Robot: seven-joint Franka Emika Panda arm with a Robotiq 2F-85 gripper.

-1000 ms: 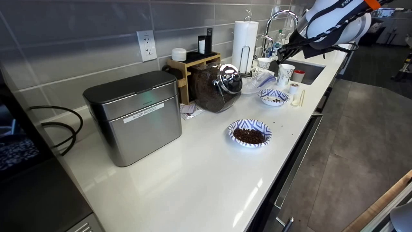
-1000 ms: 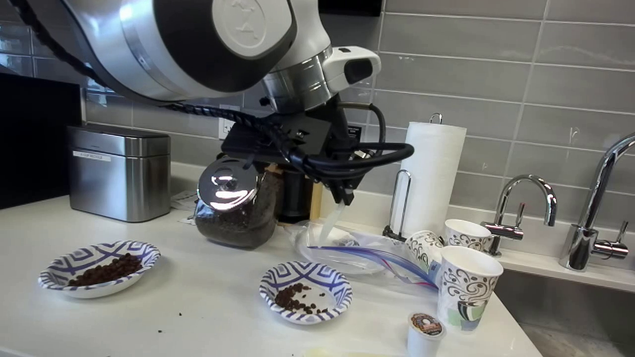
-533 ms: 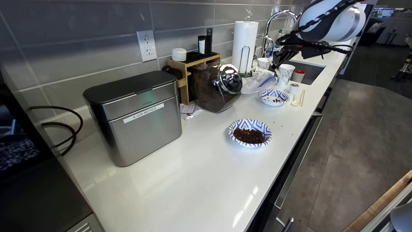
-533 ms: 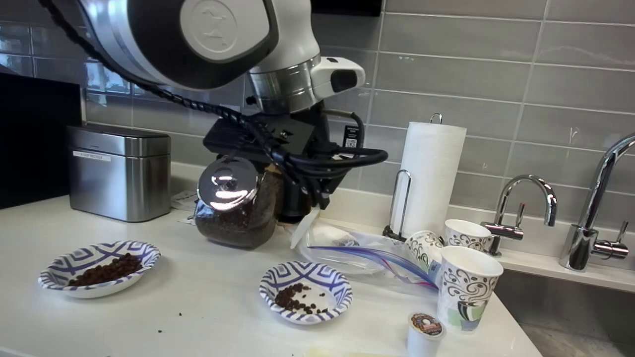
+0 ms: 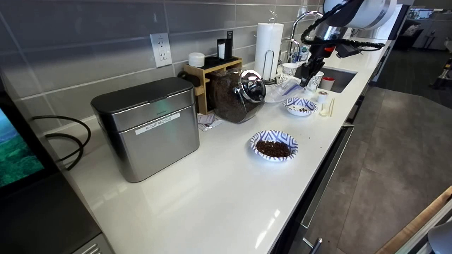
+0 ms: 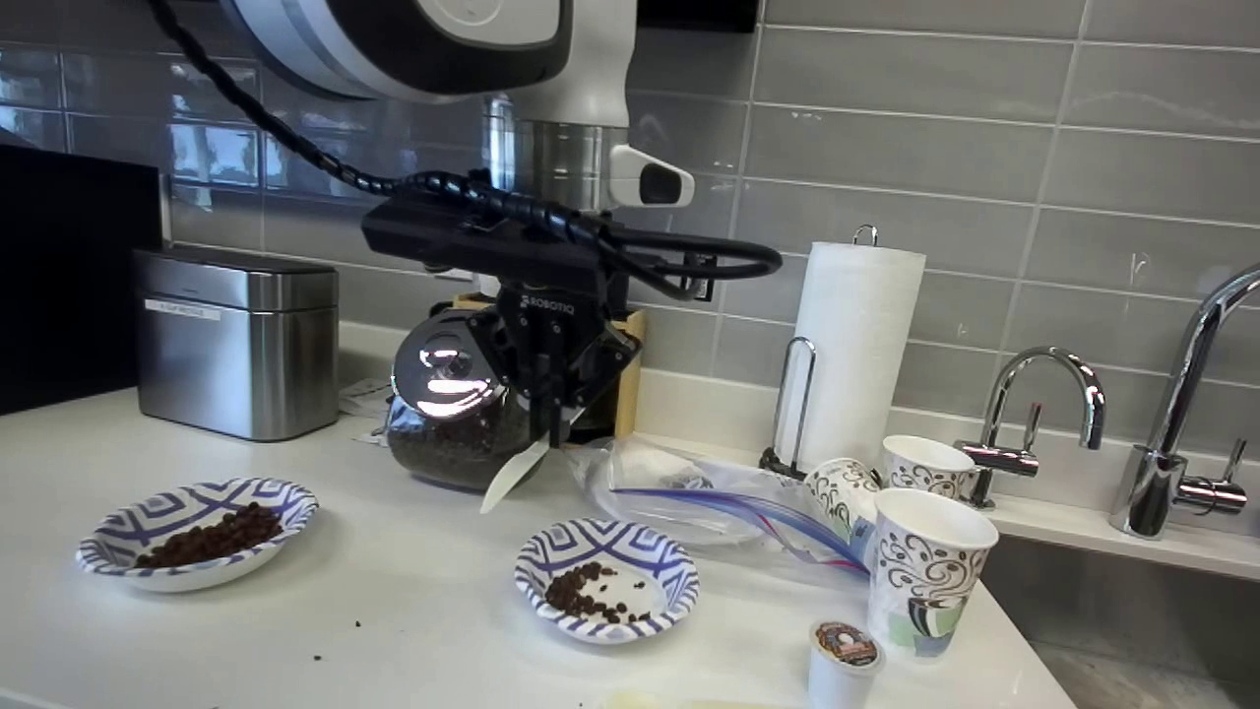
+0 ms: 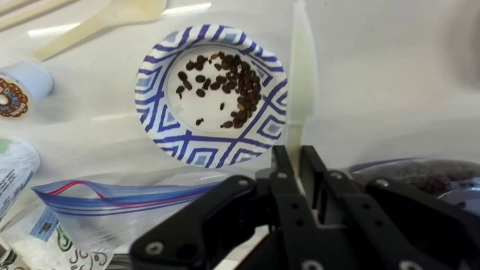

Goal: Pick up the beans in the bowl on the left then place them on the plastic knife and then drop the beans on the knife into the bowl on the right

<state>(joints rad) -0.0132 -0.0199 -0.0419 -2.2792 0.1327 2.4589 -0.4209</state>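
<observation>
My gripper (image 6: 553, 433) is shut on the handle of a pale plastic knife (image 6: 514, 478). It points down, above the counter and behind the two bowls. In the wrist view the knife blade (image 7: 302, 71) extends beyond the fingertips, beside the right bowl's rim (image 7: 210, 150); no beans show on it. The left bowl (image 6: 177, 507) holds a larger heap of dark beans (image 6: 212, 537). The right bowl (image 6: 645, 556) holds fewer beans (image 7: 243, 86), mostly along one side. Both bowls are blue-and-white patterned and also show in an exterior view: left bowl (image 5: 272, 134), right bowl (image 5: 300, 102).
A glass jar (image 6: 448, 433) and a plastic bag (image 6: 719, 512) lie behind the bowls. A paper cup (image 6: 930, 571), a coffee pod (image 6: 845, 665) and a spoon (image 7: 101, 22) are nearby. A paper towel roll (image 6: 856, 345) and steel bin (image 6: 236, 354) stand farther back. A few loose beans lie on the counter.
The wrist has turned so the gripper hangs straight down, lower and farther toward the left bowl. The knife has swung with it, its tip now pointing toward the front left. Bowls have not moved.
</observation>
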